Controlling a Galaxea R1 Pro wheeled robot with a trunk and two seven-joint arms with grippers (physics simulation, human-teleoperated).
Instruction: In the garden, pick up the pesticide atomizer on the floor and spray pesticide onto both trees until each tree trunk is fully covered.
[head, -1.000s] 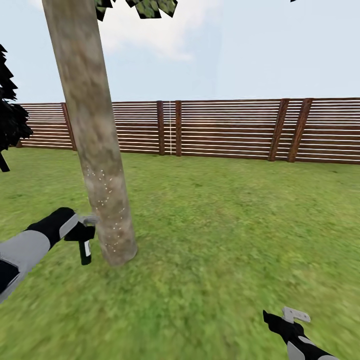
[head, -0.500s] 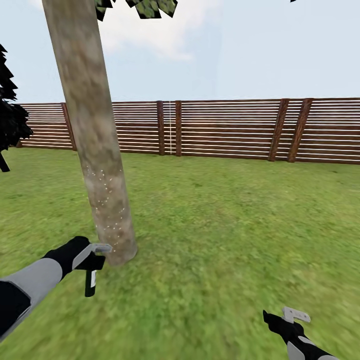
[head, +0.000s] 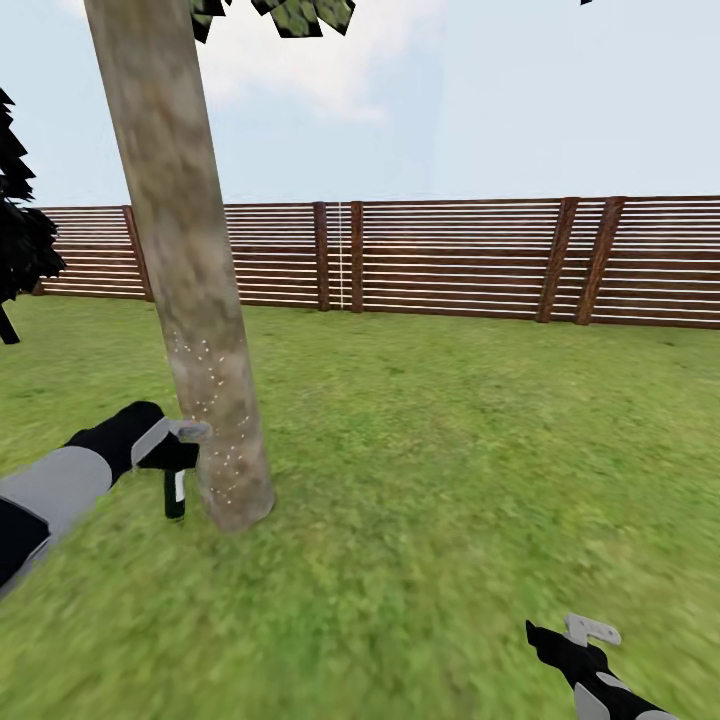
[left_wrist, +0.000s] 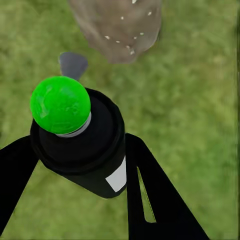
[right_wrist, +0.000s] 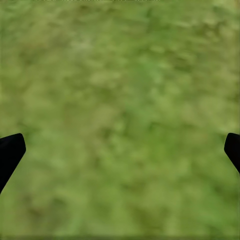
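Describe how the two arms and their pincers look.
Both arms have grey forearm shells ending in black wrists. The left pincer has a pale grey camera piece in the head view and flat black fingers with a slot up close. The right pincer has a similar grey camera piece with holes.

Ground: short green grass (head: 450, 480), mottled light and dark, running flat back to a brown slatted fence (head: 450, 258) that stands along its far edge. One thick grey-brown tree trunk (head: 185, 270) rises from the grass at left, leaning slightly; small white specks dot its lower bark. At the far left edge a dark, narrow tree (head: 18, 230) probably stands on the same grass; its base is cut off.
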